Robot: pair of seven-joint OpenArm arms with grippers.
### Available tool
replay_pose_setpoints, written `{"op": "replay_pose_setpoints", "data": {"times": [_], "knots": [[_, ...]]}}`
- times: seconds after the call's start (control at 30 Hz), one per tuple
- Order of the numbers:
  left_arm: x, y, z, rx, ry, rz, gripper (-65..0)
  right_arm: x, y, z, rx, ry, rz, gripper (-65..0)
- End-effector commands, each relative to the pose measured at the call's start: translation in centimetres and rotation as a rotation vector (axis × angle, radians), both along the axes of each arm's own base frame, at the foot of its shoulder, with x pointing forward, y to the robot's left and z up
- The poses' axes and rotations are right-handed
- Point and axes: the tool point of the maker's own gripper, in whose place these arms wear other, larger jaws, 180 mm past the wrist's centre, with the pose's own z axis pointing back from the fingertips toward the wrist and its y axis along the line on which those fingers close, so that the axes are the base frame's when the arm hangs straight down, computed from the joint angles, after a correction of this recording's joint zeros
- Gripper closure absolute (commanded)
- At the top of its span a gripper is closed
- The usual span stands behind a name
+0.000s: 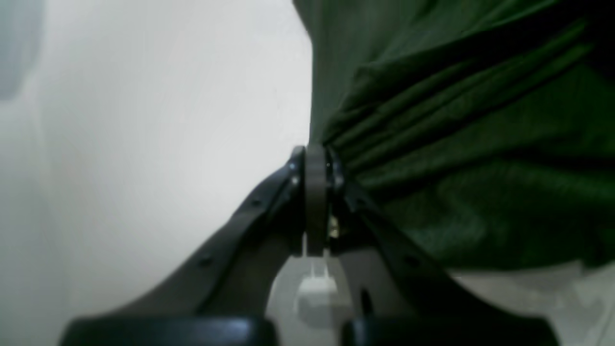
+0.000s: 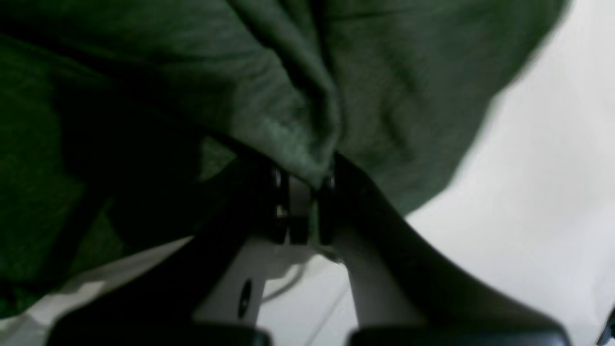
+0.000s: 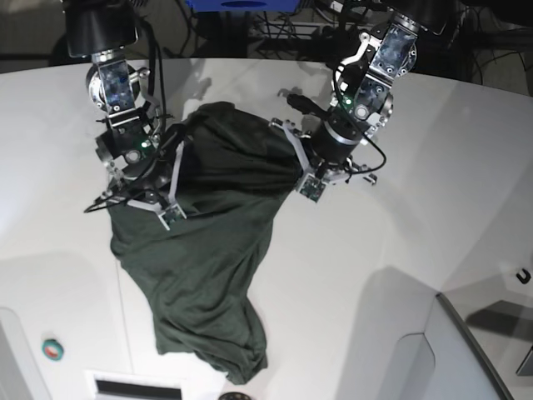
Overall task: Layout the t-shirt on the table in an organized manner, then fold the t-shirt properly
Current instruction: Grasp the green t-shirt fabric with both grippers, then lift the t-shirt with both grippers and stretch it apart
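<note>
shirt [image 3: 208,275]: lying bunched on desk [image 3: 375,275], top edge lifted between both arms | step: laying out, not yet flat | left jaws [image 1: 317,163]: pinching shirt fabric | right jaws [image 2: 302,185]: clamping a shirt fold | next: likely needing arms spreading apart to stretch it flat

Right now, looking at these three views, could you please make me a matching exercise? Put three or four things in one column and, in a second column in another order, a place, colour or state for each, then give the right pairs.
Column one:
1. t-shirt
2. table
3. left gripper
4. small round button

Column two:
A. white, smooth
B. jaws shut on a bunch of pleated cloth
C. dark green, rumpled, trailing toward the near edge
D. at the near corner of the table in the base view

Pairs: 1-C, 2-A, 3-B, 4-D
</note>
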Motion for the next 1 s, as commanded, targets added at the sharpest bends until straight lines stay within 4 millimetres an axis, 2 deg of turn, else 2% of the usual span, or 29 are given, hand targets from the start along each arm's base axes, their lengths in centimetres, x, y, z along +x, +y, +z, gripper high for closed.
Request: {"op": "replay_pose_setpoints", "data": {"times": [0.0,0.13,0.27,0.37,0.47,0.57,0.7,0.77,0.87,0.97], "knots": [[1.4,-0.1,2.1,-0.013,-0.072,0.002,0.0,0.9,-0.1,1.9,-0.003,-0.056,-0.003,-0.2],[3.6,0.2,5.8,-0.007,-0.179,-0.023,0.0,1.0,-0.6,6.9,-0.018,-0.155,-0.034,-0.2],[5.9,1.8,10.4,0.05,-0.286,-0.049,0.0,1.6,-1.2,13.3,-0.026,-0.319,-0.04,-0.2],[7.6,3.0,13.9,0.109,-0.325,-0.042,0.0,1.9,-0.3,16.9,-0.092,-0.424,0.036,-0.2],[8.4,3.2,17.1,0.126,-0.398,-0.054,0.0,2.1,1.8,18.1,-0.22,-0.479,0.129,-0.2],[8.8,4.8,19.4,0.111,-0.451,0.002,0.0,1.0,7.1,18.9,-0.289,-0.536,0.294,-0.2],[9.1,8.1,20.5,0.112,-0.477,0.109,0.0,-1.1,13.2,20.2,-0.361,-0.623,0.475,-0.2],[9.2,9.3,20.6,0.121,-0.477,0.137,0.0,-1.6,15.1,21.0,-0.387,-0.663,0.503,-0.2],[8.3,9.6,19.0,0.138,-0.434,0.138,0.0,-1.4,15.5,21.7,-0.416,-0.683,0.487,-0.2],[7.4,9.8,17.2,0.127,-0.383,0.149,0.0,-1.5,15.3,21.5,-0.422,-0.676,0.486,-0.2]]}}
